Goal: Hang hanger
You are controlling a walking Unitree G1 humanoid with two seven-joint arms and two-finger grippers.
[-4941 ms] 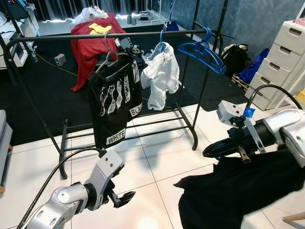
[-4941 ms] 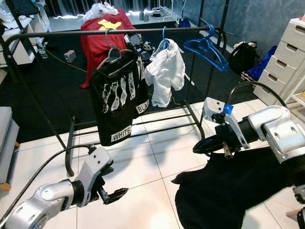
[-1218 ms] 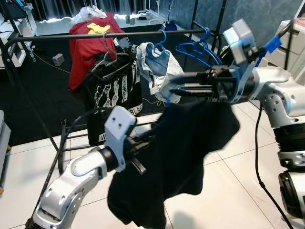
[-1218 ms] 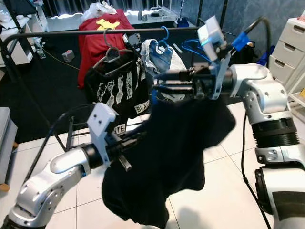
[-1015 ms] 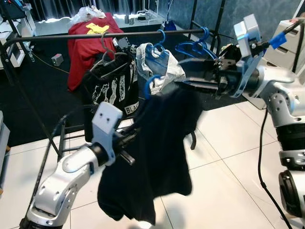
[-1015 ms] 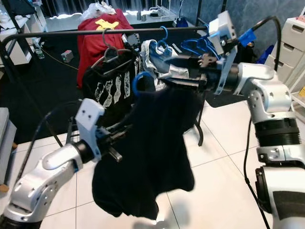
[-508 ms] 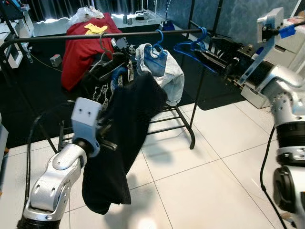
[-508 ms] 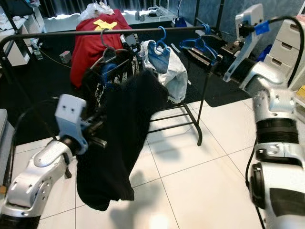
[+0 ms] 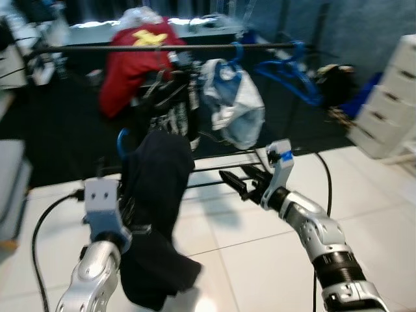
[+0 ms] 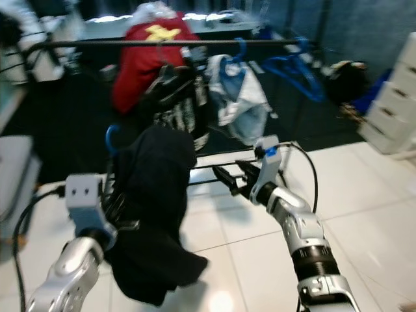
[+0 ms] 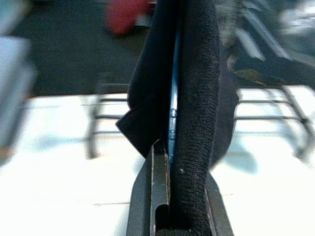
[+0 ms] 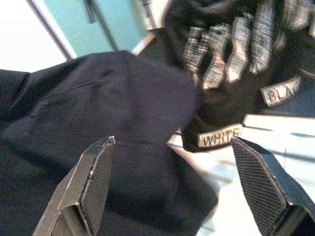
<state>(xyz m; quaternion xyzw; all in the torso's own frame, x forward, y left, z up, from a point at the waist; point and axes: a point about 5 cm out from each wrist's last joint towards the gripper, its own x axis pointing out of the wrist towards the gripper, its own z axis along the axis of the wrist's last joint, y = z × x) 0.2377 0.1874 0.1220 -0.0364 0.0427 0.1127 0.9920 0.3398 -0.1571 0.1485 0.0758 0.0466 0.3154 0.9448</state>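
white tiled floor (image 9: 260,260), clothes rack (image 9: 214,170) standing

Blurred frame: left arm holds up black garment on blue hanger, right arm out in front of rack.

Left gripper (image 10: 120,198) pressed into the black garment (image 10: 153,214), jaws hidden by the cloth; blue hanger (image 10: 109,138) hook pokes out at the garment's upper left, off the rail. Garment hangs down to near the white tile floor (image 10: 364,214). Right gripper (image 10: 229,177) jaws apart, empty, just right of the garment, in front of the rack's low bars. Black clothes rail (image 10: 130,43) carries a black printed shirt (image 10: 179,107), a white garment (image 10: 244,94) on a blue hanger and spare blue hangers (image 10: 296,68). Red shirt (image 10: 146,58) behind. White drawer unit (image 10: 395,107) far right.
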